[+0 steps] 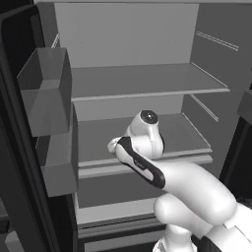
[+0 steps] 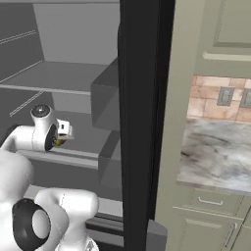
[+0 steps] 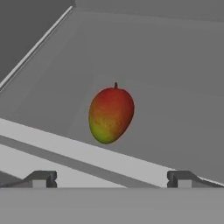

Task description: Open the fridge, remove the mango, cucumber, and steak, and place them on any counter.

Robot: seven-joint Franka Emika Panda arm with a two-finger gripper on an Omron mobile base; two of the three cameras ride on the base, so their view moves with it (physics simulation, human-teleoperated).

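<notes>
While the pincer (image 3: pixel 111 179) gapes wide, the mango (image 3: pixel 111 114) lies ahead — on a fridge (image 1: pixel 147 86) shelf.

Base views flanking open fridge (image 1: pixel 138 88)

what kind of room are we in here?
A rendered kitchen, most likely. The arm is reaching into an open black fridge with grey shelves, where a mango sits ahead of the open gripper. Beside it are a marbled counter, a tiled backsplash and green cabinets.
</notes>
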